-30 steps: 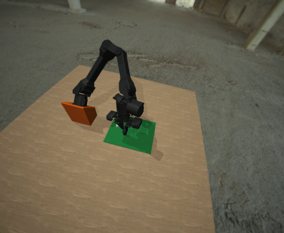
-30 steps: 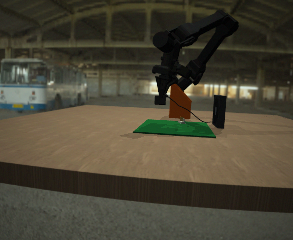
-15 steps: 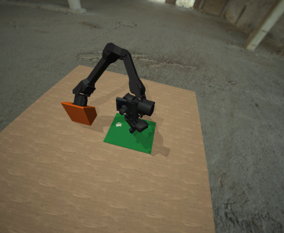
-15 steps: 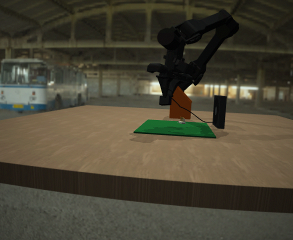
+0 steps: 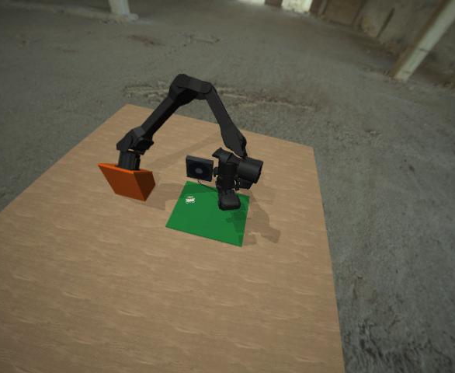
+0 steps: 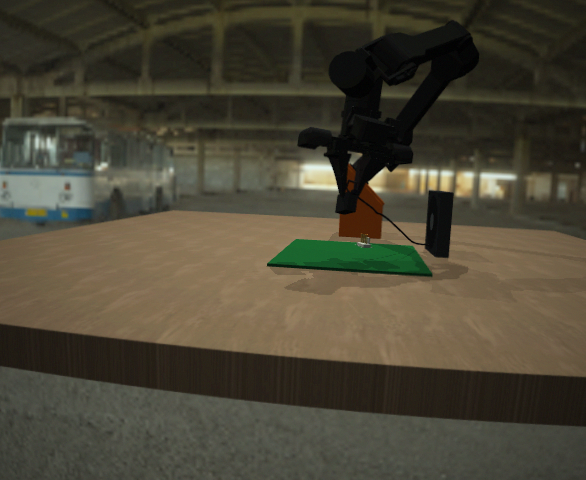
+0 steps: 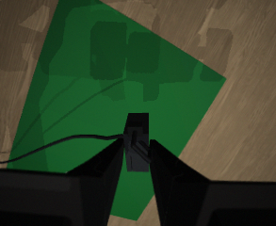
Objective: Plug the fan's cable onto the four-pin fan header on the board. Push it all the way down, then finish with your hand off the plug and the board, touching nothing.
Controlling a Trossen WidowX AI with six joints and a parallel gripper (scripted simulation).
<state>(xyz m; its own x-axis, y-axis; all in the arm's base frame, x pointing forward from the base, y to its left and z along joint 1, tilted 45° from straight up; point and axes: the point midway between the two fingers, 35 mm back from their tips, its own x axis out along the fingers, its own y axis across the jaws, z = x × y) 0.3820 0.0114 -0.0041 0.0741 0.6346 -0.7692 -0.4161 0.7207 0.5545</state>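
My gripper is shut on the black plug, well above the green board. In the top view the hand hides the plug. The white four-pin header stands on the board with its pins bare; it is out of the wrist view. In the top view the hand is to the right of the header. The black cable sags from the plug to the fan. The plug's underside is hidden in the wrist view.
The fan stands upright by the board's edge, close to the hand in the top view. The orange block under the arm's base stands beyond the board in the exterior view. The wooden table carries everything.
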